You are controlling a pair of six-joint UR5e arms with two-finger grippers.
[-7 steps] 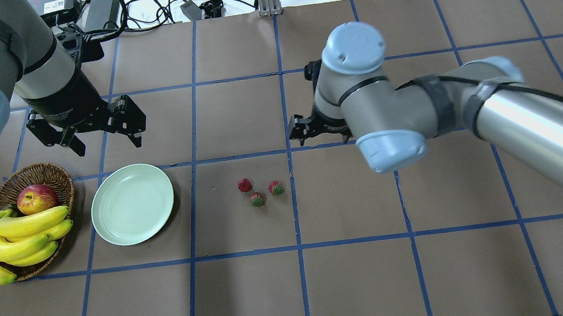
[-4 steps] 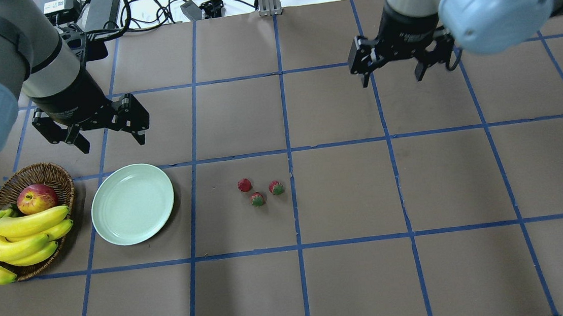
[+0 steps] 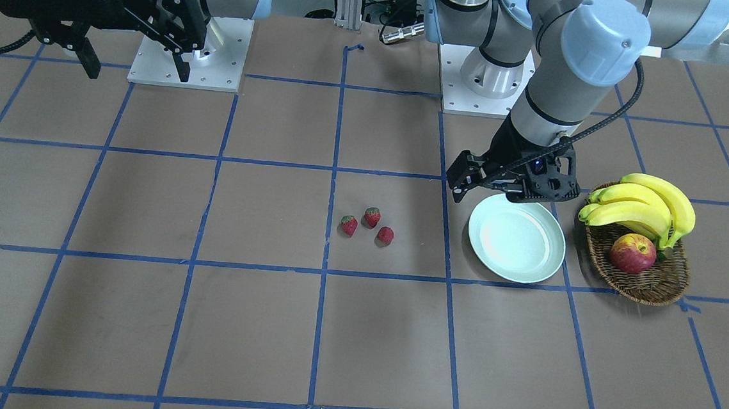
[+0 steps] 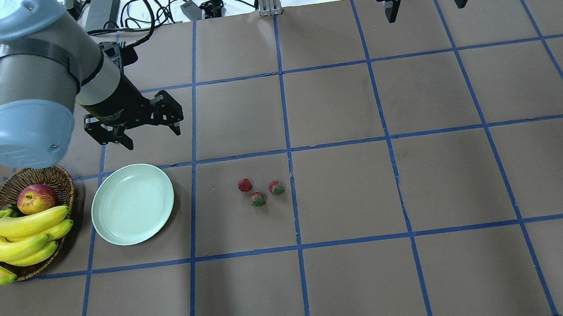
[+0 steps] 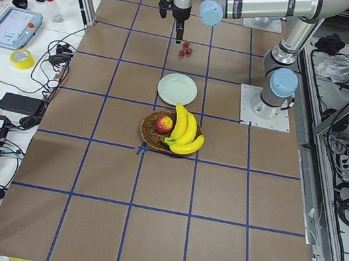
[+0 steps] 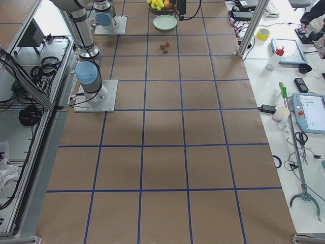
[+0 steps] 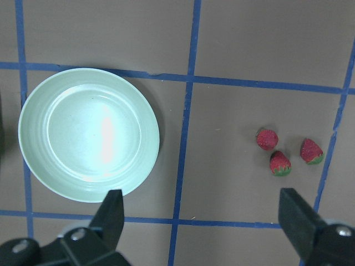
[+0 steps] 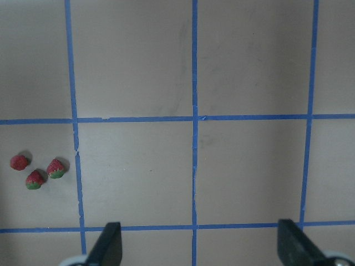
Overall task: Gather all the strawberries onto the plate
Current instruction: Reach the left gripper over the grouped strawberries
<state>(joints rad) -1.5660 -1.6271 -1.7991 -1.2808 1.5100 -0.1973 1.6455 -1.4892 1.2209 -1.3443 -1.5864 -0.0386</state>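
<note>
The right gripper [image 4: 426, 10] withdrawn, the left gripper [image 4: 152, 137] advanced, both spread wide, small red green-capped strawberries [image 4: 257, 199] are yet to be reached for the round mint-green plate [image 4: 133, 206].

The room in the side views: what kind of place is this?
Probably a robotics lab, not a kitchen. Two robot arms are bolted to a table marked with a blue tape grid, control tablets lie on the side bench, and a power brick and cables trail along the table's edge.
</note>
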